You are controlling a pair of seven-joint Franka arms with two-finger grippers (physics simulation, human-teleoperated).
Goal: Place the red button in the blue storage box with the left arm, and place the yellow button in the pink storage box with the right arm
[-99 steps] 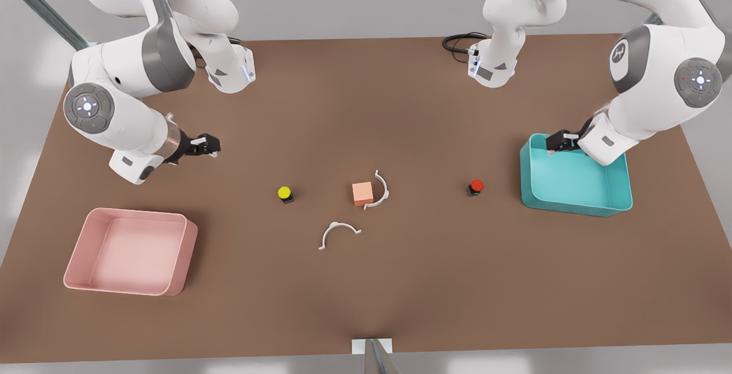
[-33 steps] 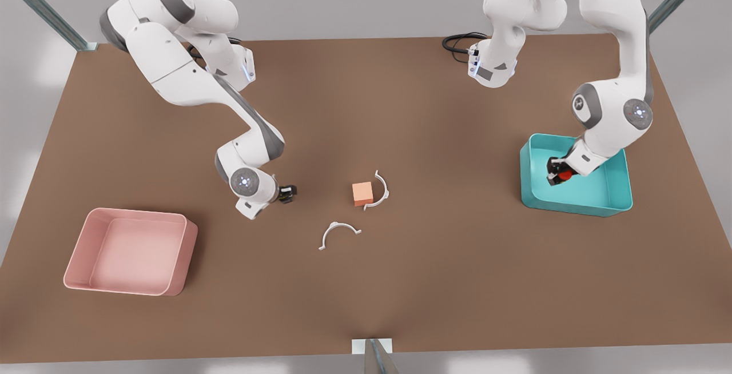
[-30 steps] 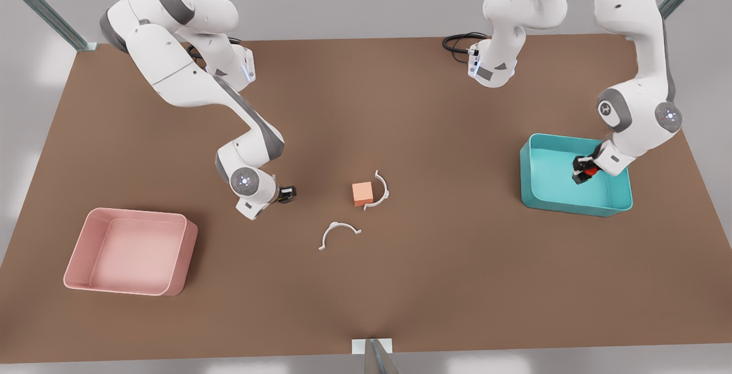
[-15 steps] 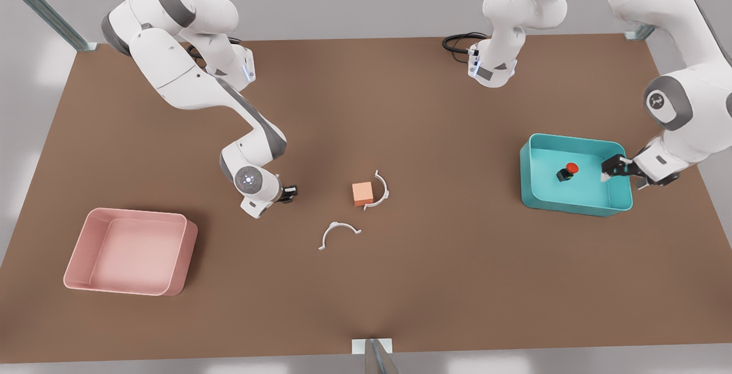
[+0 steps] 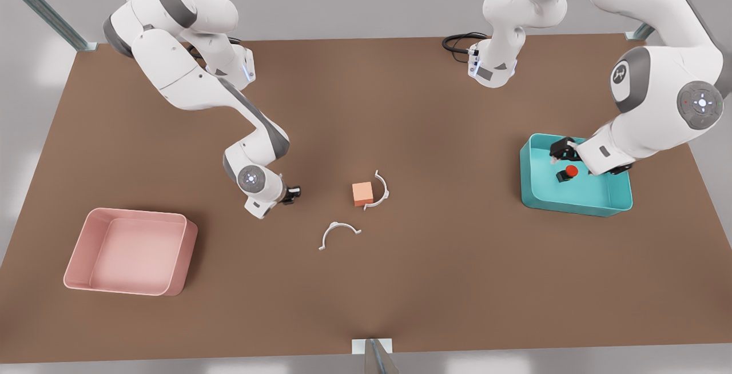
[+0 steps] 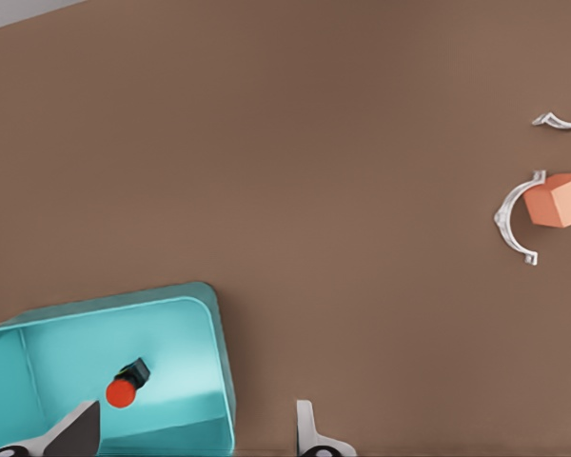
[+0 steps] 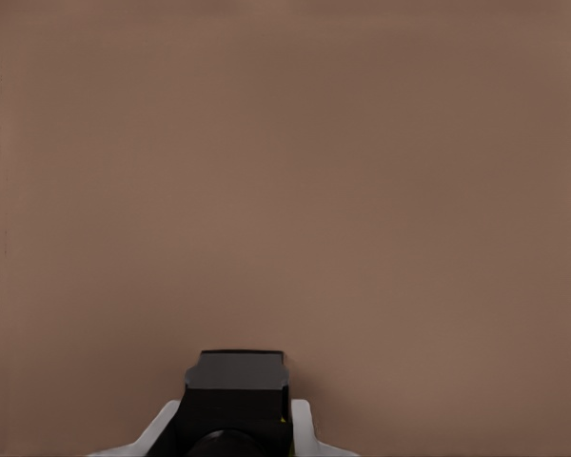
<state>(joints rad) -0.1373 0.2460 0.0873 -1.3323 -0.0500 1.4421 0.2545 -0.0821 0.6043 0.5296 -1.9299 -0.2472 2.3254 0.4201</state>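
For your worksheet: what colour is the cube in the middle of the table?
Orange-pink; the cube shows best in the front view.

Bright even light, soft faint shadows, pale glare patches at edges, no blur

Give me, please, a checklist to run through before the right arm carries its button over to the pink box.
1. The glossy red-capped push-button lies inside the teal-blue plastic tray: ok.
2. The left tool is open and not touching that button: ok.
3. The right tool is shut on the black base of the yellow-capped push-button: ok.
4. Yellow button lifted off the table: cannot tell.
5. The pale pink plastic tray sits open side up: ok.
6. The orange-pink cube lies on the side away from the pink tray: ok.
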